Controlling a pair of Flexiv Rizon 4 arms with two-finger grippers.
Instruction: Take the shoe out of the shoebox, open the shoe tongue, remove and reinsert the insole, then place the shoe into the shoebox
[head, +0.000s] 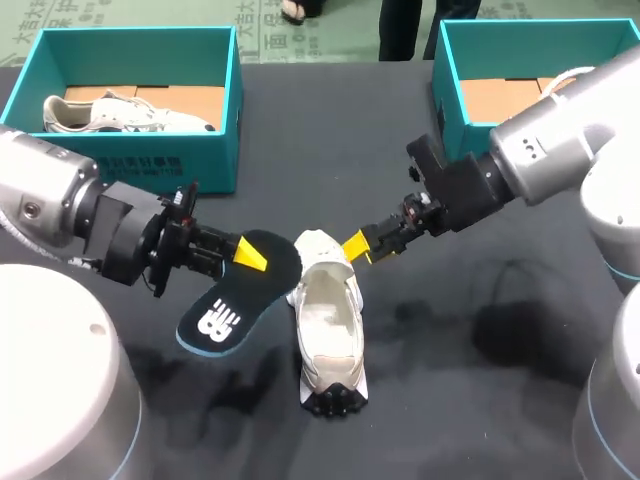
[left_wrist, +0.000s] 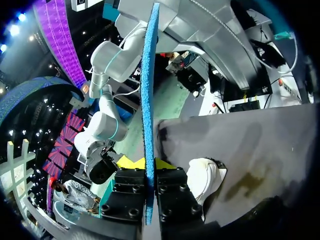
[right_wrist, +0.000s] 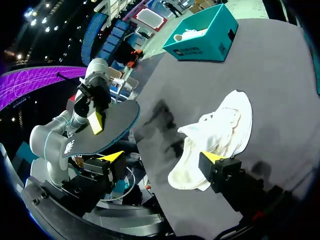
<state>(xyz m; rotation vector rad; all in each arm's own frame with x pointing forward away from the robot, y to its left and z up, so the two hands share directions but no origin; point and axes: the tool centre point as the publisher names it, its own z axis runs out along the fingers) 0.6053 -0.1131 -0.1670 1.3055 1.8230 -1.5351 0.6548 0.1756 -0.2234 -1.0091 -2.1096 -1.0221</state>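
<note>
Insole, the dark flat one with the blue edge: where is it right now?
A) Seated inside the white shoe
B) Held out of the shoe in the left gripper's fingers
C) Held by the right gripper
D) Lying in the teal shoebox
B: the dark blue-edged insole is clamped edge-on between the fingers of the left gripper, beside the white shoe rather than in it.

**Three cameras, one shared scene**

Head camera sits high behind the robot, looking down on the whole table (head: 450, 400); left wrist camera looks close along the left gripper (left_wrist: 146, 163), the insole (left_wrist: 148, 90) edge-on before it; right wrist camera faces across toward that same gripper; all three share the white shoe (head: 328, 320), the left wrist seemingly only part.
</note>
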